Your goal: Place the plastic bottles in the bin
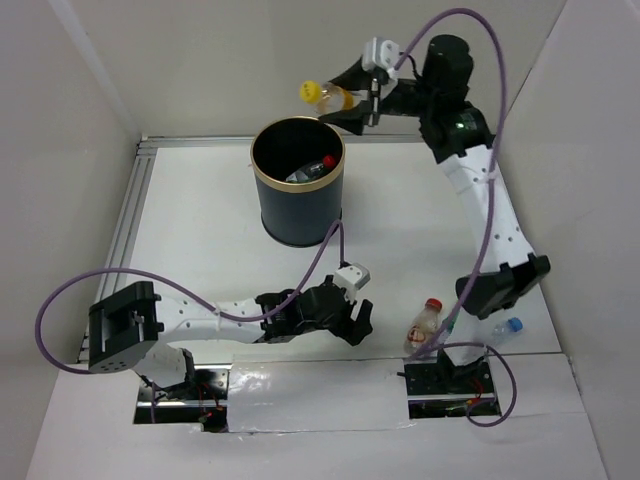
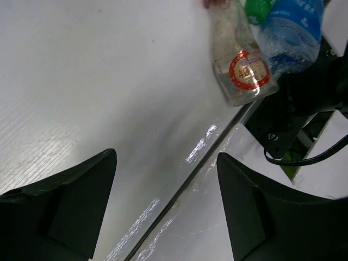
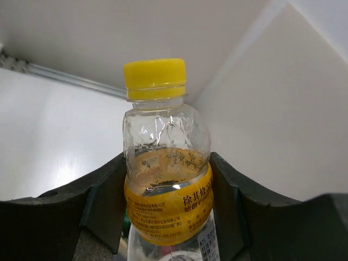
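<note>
The dark bin with a gold-tan rim stands at the table's middle back, with bottles inside, one red-capped. My right gripper is shut on a clear bottle with a yellow cap and yellow label, held in the air just above and behind the bin's far rim. My left gripper is open and empty, low over the table near the front. A clear red-capped bottle and a blue-labelled bottle lie at the front right.
The right arm's base and its purple cable stand just beside the two loose bottles. A green cap shows between them in the left wrist view. White walls enclose the table on the left, back and right.
</note>
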You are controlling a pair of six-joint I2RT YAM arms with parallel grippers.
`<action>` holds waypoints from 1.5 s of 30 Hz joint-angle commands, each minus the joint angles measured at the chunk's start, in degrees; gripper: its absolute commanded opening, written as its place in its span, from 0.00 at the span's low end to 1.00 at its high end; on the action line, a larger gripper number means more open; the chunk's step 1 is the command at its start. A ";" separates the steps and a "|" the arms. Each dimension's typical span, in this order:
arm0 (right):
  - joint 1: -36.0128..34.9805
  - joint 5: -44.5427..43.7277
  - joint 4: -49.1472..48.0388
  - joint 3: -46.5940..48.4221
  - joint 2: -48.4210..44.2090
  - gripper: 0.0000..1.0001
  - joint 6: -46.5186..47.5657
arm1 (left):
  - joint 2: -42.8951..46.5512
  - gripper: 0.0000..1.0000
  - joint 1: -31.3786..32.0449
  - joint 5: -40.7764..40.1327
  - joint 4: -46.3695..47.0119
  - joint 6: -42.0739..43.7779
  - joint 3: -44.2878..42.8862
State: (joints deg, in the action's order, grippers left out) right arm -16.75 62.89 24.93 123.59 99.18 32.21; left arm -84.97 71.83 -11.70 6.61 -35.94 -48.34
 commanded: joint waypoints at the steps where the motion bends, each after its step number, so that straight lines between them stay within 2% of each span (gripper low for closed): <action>1: -2.75 -0.30 -4.35 1.21 10.68 0.25 -12.77 | -0.46 0.87 0.33 1.77 7.26 1.84 -0.88; 2: -5.02 -1.27 -6.28 0.61 11.91 0.25 -13.57 | -0.46 0.87 0.33 1.77 7.27 1.84 -0.88; 6: -7.94 -3.91 -9.37 -2.21 13.85 0.41 -17.87 | -2.92 0.88 0.33 3.87 9.03 2.37 -2.81; 7: -8.73 -3.92 -9.98 -2.21 14.63 0.55 -18.58 | -4.05 0.88 0.33 4.40 9.64 2.98 -3.34; 10: -9.26 -6.46 -9.99 -2.74 15.26 0.78 -19.19 | -5.73 0.88 0.33 6.86 10.53 3.51 -4.57; 11: -9.26 -7.86 -9.99 -2.74 15.26 0.96 -19.20 | -6.26 0.88 0.33 6.87 11.22 3.51 -5.10; 12: -9.26 -8.83 -9.99 -2.74 14.30 1.00 -19.20 | -7.22 0.88 0.33 7.48 11.23 3.51 -5.71; 17: -6.63 -15.07 -4.64 -3.44 7.54 1.00 -17.70 | -10.30 0.89 0.33 9.51 12.46 4.65 -8.44; 18: -5.67 -18.65 -3.15 -4.05 6.39 1.00 -17.70 | -11.00 0.89 -0.20 10.46 12.46 4.65 -9.05; 22: 2.05 -24.04 8.00 -9.67 -0.01 0.98 -13.58 | -15.57 0.89 -0.20 14.51 13.60 4.65 -13.35; 24: 5.40 -24.57 11.18 -13.44 -2.31 0.88 -12.43 | -18.73 0.89 -0.73 17.32 15.69 2.65 -14.50; 25: 8.90 -24.05 12.33 -18.42 -3.63 0.80 -11.82 | -19.87 0.90 -0.73 18.37 16.23 2.02 -15.81; 26: 10.67 -23.52 14.16 -21.26 -6.68 0.65 -11.82 | -21.10 0.90 -0.73 19.43 16.24 1.41 -16.78; 27: 12.34 -22.91 15.05 -24.07 -8.37 0.58 -10.08 | -23.73 0.90 -1.25 19.44 16.24 0.71 -17.92; 28: 15.23 -22.90 15.67 -29.93 -10.04 0.57 -10.06 | -25.06 0.94 -1.26 19.44 15.37 0.70 -20.54; 29: 16.48 -23.51 15.68 -32.94 -13.88 0.57 -10.06 | -26.46 0.94 -1.26 19.44 14.66 0.18 -21.87; 32: 19.65 -27.02 19.26 -42.97 -21.00 0.74 -8.22 | -31.74 0.94 -1.26 17.51 12.30 0.17 -26.52; 34: 21.66 -29.48 19.98 -49.63 -24.98 0.79 -6.54 | -35.24 0.95 -1.26 15.93 12.28 0.17 -28.38; 39: 25.27 -32.75 19.46 -59.51 -36.93 0.83 -3.21 | -39.91 0.95 -1.26 17.07 12.28 0.17 -32.77; 42: 27.46 -34.15 19.46 -61.45 -38.96 0.83 -3.81 | -42.29 0.95 -0.03 15.14 8.70 0.17 -36.37; 43: 28.08 -34.15 19.46 -61.45 -38.97 0.83 -4.34 | -44.04 0.94 -0.03 12.87 7.03 0.96 -37.52; 45: 29.84 -33.46 19.46 -61.45 -39.58 0.83 -5.40 | -45.63 0.85 0.59 10.57 1.06 0.96 -40.41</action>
State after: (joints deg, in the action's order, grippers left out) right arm 11.16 30.41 44.60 62.94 59.81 26.94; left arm -127.28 71.24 2.52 15.11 -34.96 -85.25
